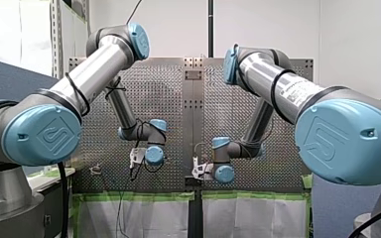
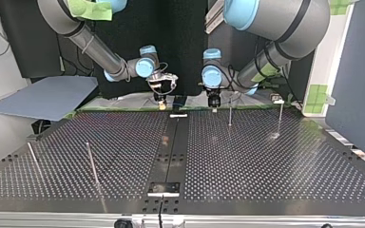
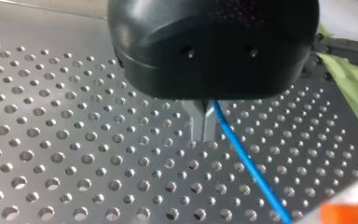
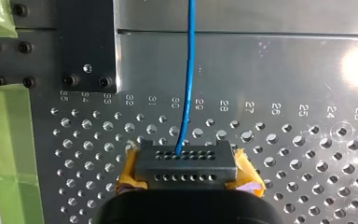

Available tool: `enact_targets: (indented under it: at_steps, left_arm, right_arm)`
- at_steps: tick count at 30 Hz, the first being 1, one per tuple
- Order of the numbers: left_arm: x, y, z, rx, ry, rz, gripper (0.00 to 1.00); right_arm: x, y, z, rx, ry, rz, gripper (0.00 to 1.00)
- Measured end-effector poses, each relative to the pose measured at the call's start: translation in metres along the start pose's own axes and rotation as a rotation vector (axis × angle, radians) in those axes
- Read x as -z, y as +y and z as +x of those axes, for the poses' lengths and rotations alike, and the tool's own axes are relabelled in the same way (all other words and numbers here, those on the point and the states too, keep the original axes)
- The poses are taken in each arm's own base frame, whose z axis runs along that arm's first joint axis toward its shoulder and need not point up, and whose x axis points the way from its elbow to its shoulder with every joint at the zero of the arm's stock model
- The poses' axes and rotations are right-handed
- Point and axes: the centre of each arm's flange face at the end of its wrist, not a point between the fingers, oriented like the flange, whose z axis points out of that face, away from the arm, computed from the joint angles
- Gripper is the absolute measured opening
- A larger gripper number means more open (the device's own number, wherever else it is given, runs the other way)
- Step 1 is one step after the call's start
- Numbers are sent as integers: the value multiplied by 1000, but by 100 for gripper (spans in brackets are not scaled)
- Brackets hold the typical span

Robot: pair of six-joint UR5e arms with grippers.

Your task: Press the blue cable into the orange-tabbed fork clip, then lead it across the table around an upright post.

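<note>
Perforated counter point(image 2: 266, 156), twelve o'clock in the top view: left fingers point(image 3: 200, 128) and right fingers point(image 4: 186, 161) both clamp the blue cable point(image 4: 189, 70), seemingly unclipped and not yet round an upright post point(image 2: 229, 113).

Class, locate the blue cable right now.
Right wrist view: the blue cable runs straight ahead from my right end effector. Left wrist view: it slants from my left end effector toward an orange piece.

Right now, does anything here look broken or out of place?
Nothing stands out. The cable leaves my right gripper and my left gripper straight, unkinked. Two posts at the top view's left seem to lean, perhaps only the camera's angle.
</note>
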Motion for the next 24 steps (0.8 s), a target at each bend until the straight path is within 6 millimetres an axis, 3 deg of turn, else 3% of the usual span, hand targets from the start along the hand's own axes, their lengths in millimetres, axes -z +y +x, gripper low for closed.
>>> enact_targets:
  at_steps: [18, 24]
  left_arm:
    - [4, -4, 0, -22, 9, 13, 0]
    - [8, -10, -15, -49, -16, 27, 0]
  right_arm:
    - [-4, -2, 4, 3, -4, 1, 0]
    - [-7, 2, 14, 23, -28, -19, 0]
